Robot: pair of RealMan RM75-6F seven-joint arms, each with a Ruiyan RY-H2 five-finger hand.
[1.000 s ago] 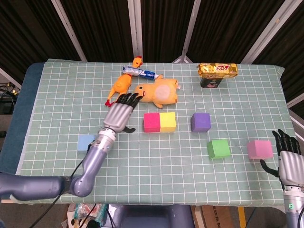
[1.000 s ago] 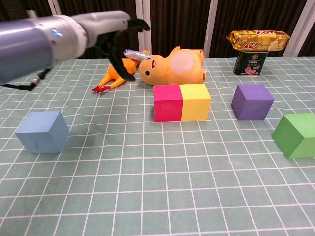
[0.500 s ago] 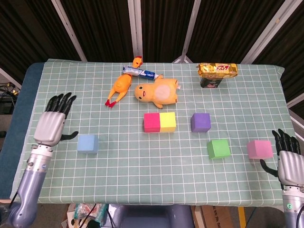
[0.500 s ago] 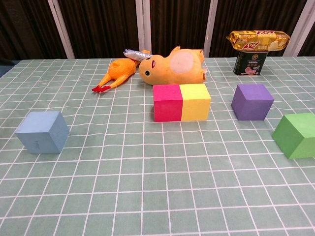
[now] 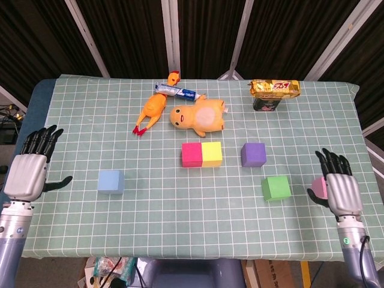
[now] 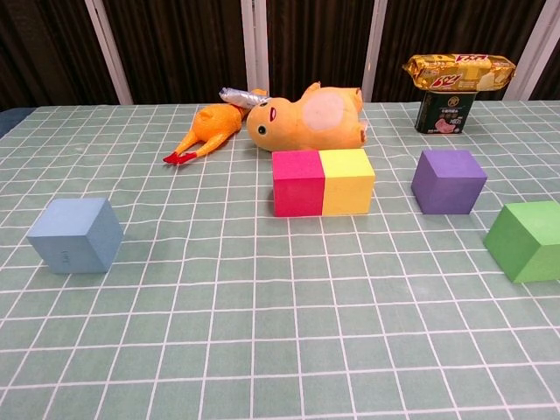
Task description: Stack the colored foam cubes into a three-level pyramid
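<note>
since half a second ago the right hand (image 5: pixel 338 187) has slid inward over the pink cube (image 5: pixel 318 186), which it now partly hides, while the left hand (image 5: pixel 29 168) has drawn back past the table's left edge. both hands are released, fingers spread, holding nothing; the chest view shows neither.

nearest the right hand, the pink cube sits just under its thumb side; whether the fingers touch it cannot be told. just inward of that hand lies the green cube (image 5: pixel 276 188), and beyond the green one, further from the hand, the purple cube (image 5: pixel 253 154). further inward again the magenta cube (image 5: pixel 192 154) and yellow cube (image 5: pixel 212 153) stand touching side by side, a started base row. the blue cube (image 5: pixel 111 182) lies alone, well inward of the left hand.

the step in hand looks like taking up the purple cube. to do it well, the hand should settle squarely over the cube with thumb and fingers on opposite flat faces, close gently since foam squashes, and lift straight up so the green cube beside it is not nudged. the base still wants a third cube flush against the yellow one.

farthest from both hands lie a plush duck (image 5: pixel 198 117), a rubber chicken (image 5: pixel 152 110), a tube (image 5: pixel 177 91) and a snack pack (image 5: pixel 274 88) on a tin.
</note>
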